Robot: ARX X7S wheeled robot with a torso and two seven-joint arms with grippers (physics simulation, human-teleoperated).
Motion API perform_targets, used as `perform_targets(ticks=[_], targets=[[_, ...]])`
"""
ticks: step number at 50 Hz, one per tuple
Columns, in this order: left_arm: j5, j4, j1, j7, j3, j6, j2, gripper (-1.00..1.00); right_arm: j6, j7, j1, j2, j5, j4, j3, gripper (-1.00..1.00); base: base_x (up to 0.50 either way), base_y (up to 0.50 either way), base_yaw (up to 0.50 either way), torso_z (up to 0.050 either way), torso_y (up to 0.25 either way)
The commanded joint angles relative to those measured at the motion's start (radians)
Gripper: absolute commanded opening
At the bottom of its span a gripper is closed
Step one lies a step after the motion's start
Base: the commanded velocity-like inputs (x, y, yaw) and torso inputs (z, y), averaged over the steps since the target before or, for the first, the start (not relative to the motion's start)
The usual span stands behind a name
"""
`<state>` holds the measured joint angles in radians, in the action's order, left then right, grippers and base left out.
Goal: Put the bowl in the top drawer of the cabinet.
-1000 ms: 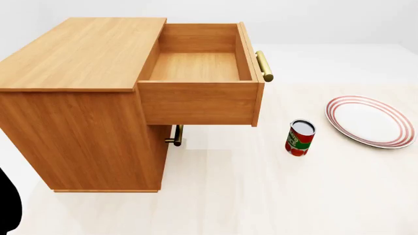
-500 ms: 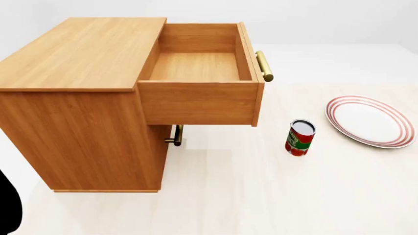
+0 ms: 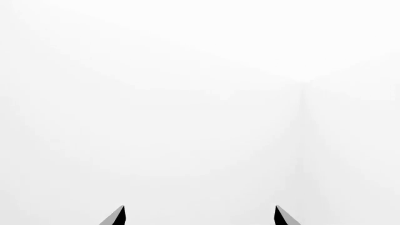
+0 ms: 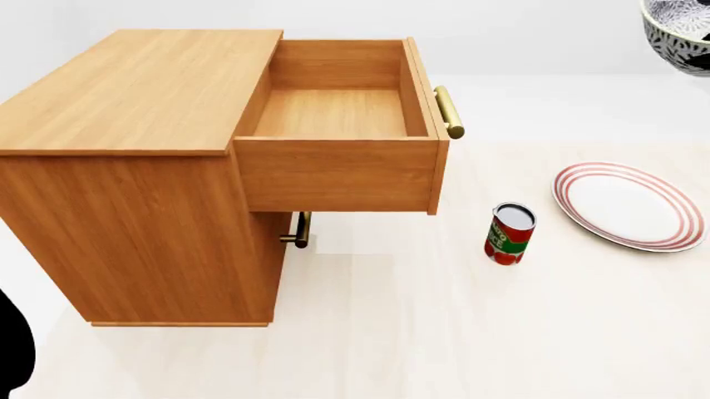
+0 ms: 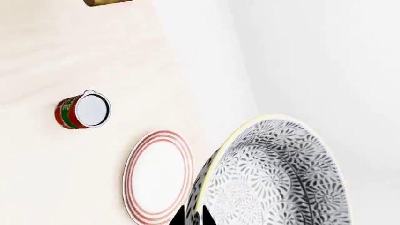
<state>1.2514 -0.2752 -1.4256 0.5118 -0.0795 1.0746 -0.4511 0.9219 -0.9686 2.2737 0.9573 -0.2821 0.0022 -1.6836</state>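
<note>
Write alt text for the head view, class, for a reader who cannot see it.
A wooden cabinet stands with its top drawer pulled open and empty. On the pale tabletop to its right stand a red can and a red-rimmed plate; the patterned bowl shows at the upper right corner.

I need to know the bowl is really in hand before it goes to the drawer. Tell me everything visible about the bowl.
The bowl is deep and round, ceramic-looking, white with dense blue-grey petal speckles inside and out and a pale yellowish rim. It is empty and held tilted in the air, with the right gripper pinching its rim. The head view catches only an edge of it at the upper right, above the plate.
</note>
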Motion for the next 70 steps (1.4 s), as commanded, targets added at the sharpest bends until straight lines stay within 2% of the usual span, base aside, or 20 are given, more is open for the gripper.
perform_targets(ticks=[1,9,15,25,35,42,46,58,70], targets=[[0.032,-0.006,-0.026,0.025,-0.004,0.015,-0.001,1.0,-0.4,-0.112,-0.02,-0.225,0.032,0.415,0.106,-1.0,0.0,0.0,0.0,0.0,0.0],[0.055,-0.011,-0.053,0.047,-0.003,0.027,-0.003,1.0,-0.713,-0.188,-0.034,-0.443,0.026,0.84,0.157,-1.0,0.0,0.0,0.0,0.0,0.0],[0.086,-0.019,-0.079,0.075,-0.008,0.045,-0.009,1.0,-1.029,-0.263,-0.045,-0.67,0.014,1.303,0.207,-1.0,0.0,0.0,0.0,0.0,0.0],[0.15,-0.018,-0.145,0.125,-0.009,0.083,-0.019,1.0,-1.066,-0.26,-0.094,-0.774,0.077,1.306,0.394,-1.0,0.0,0.0,0.0,0.0,0.001],[0.271,-0.032,-0.197,0.176,-0.056,0.099,-0.037,1.0,-1.082,-0.273,-0.13,-0.846,0.184,1.306,0.591,-1.0,0.0,0.0,0.0,0.0,0.0],[0.465,-0.022,-0.246,0.314,-0.078,0.133,-0.086,1.0,-1.094,-0.29,-0.157,-0.88,0.228,1.307,0.685,-1.0,0.0,0.0,0.0,0.0,0.0],[0.524,-0.039,-0.248,0.358,-0.086,0.144,-0.125,1.0,-1.093,-0.299,-0.163,-0.893,0.246,1.307,0.72,-1.0,0.0,0.0,0.0,0.0,0.0],[0.55,-0.093,-0.238,0.381,-0.108,0.157,-0.197,1.0,-1.091,-0.316,-0.192,-0.932,0.271,1.307,0.781,-1.0,0.0,0.0,0.0,0.0,0.001],[0.439,-0.109,-0.197,0.305,-0.107,0.148,-0.179,1.0,-1.092,-0.31,-0.195,-0.95,0.27,1.307,0.81,-1.0,0.0,0.0,0.0,0.0,0.0]])
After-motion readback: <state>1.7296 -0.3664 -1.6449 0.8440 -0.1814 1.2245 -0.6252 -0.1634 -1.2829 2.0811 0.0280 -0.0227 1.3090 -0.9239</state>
